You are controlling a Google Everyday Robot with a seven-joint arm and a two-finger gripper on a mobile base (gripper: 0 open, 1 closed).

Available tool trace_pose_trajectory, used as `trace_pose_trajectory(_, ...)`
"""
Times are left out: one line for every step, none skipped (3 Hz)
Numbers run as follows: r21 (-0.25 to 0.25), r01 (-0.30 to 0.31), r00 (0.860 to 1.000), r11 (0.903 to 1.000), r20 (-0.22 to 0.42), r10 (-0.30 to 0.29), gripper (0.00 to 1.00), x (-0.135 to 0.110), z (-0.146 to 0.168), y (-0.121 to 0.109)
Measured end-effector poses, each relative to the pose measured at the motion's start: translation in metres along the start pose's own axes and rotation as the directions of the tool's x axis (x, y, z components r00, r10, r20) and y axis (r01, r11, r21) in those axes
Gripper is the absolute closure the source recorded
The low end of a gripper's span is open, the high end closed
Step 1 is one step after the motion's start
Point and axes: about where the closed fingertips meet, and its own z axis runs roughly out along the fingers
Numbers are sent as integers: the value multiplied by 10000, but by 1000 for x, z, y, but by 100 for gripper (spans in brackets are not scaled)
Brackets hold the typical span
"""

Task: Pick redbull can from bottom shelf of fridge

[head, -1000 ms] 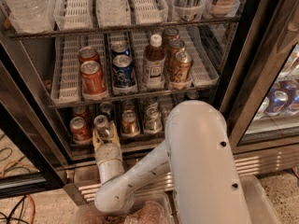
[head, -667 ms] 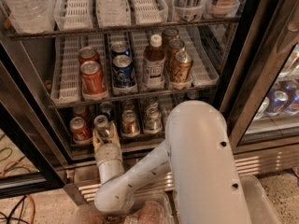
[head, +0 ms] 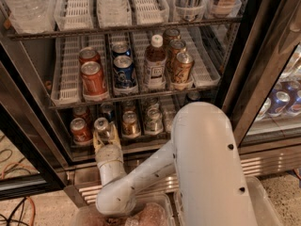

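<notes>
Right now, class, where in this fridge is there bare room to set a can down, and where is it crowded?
Free: the middle rack's lane left of the orange-red can and the lane right of the gold cans. Crowded: the bottom shelf, where the gripper sits at the redbull can.

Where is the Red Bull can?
Camera view: the redbull can stands front-left on the bottom shelf, between a red can and a gold can, with the gripper at it.
</notes>
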Motion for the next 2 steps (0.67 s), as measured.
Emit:
trace_pose_trajectory(-288,116,9987,9995,503,-102,100,-28,-15,-5)
trace_pose_trajectory(-597,282,9966,9978,796,-234,100,-46,-29,-9)
